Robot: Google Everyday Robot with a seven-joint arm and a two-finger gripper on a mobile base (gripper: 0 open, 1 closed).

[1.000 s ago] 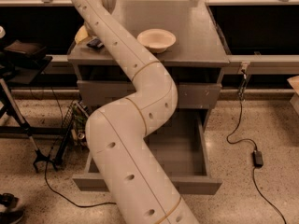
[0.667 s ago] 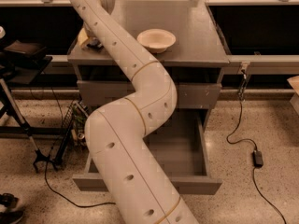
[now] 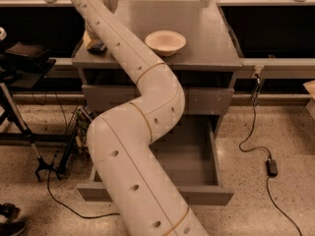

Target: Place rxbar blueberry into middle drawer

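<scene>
Rxbar blueberry (image 3: 97,46): dark wrapper at the left edge of the grey cabinet top (image 3: 206,38), only partly in view beside my arm. It lies on the top surface, not in any drawer.

Gripper (image 3: 91,37): down at that same left edge, right by the bar and mostly hidden behind my own arm (image 3: 142,107). It is partly open and still closing; I cannot tell whether it touches the wrapper.

Bowl (image 3: 166,42): pale, upright, further right on the top, well apart from the bar. Not part of the job.

Middle drawer (image 3: 193,151): pulled out toward the near side, below the closed drawer front (image 3: 209,100). Its right half shows bare grey floor; my arm covers the left half.

Step in hand, as I judge it: the pick. The bar is not yet placed, and the drawer needs no opening.

Next move calls for a firm hold across the flat wrapper and a lift clear of the cabinet's edge. Then I carry it nearer and down over the open drawer and let go low. Risks: the thin wrapper may slip, and my elbow crowds the drawer opening.
</scene>
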